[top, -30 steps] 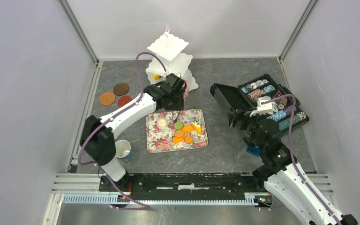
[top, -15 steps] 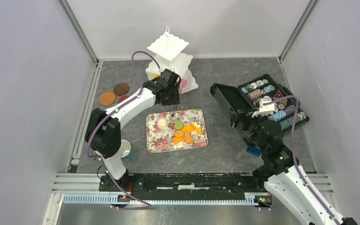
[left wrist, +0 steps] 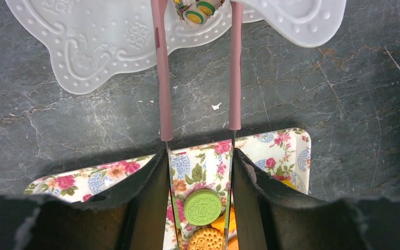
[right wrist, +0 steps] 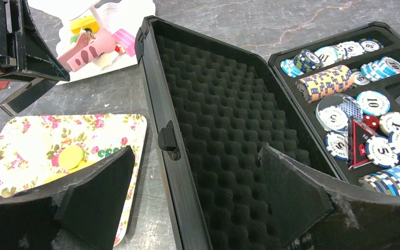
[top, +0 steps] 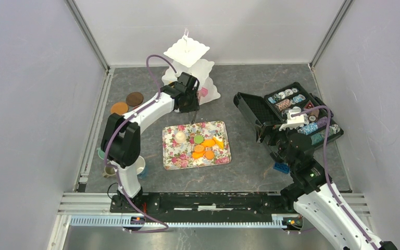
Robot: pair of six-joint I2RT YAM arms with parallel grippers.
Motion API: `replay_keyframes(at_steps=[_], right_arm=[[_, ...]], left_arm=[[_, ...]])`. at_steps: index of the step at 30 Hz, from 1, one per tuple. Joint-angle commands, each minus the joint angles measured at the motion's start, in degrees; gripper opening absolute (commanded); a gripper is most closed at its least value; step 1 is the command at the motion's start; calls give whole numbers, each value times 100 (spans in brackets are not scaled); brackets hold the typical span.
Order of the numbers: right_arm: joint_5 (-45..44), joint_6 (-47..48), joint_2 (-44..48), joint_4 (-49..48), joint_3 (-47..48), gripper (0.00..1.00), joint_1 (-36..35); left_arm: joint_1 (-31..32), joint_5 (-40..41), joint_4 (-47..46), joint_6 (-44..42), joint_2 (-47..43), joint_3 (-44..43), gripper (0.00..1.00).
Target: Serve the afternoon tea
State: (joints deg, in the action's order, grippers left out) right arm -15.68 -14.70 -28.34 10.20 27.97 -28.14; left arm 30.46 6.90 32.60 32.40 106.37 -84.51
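Cup: a white cup (top: 137,165) stands off the near-left corner of the tray (top: 173,156).
Tray: flowered, it holds a green biscuit (left wrist: 202,206) and orange biscuits (top: 200,151).
Right gripper (right wrist: 195,156): fingers wide apart and empty, right of the tray, over the open black case (right wrist: 213,104).
Left gripper (left wrist: 199,156): clamped on pink tongs (left wrist: 161,78), above the tray's far edge.
Tongs: the tips reach a small cake (left wrist: 195,14) on the white stand (left wrist: 99,47) beyond the tray; I cannot tell if they hold it.
Saucers: a brown saucer (top: 134,99) and an orange saucer (top: 119,108) lie far left of the tray.
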Motion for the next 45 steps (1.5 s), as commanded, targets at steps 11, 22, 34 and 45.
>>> replay_keyframes(at_steps=[11, 22, 34, 45], right_arm=[[0, 3, -162, -256, 114, 98, -25], [33, -18, -235, -305, 89, 98, -29], [72, -48, -343, -422, 23, 98, -31], [178, -50, -519, -605, -11, 98, -27]], left_arm=[[-3, 11, -42, -408, -179, -192, 58], [-5, -192, 76, -473, -509, -82, 64], [2, -465, 411, -552, -1841, 843, 64], [4, -672, 1265, -619, -3723, 2049, 65]])
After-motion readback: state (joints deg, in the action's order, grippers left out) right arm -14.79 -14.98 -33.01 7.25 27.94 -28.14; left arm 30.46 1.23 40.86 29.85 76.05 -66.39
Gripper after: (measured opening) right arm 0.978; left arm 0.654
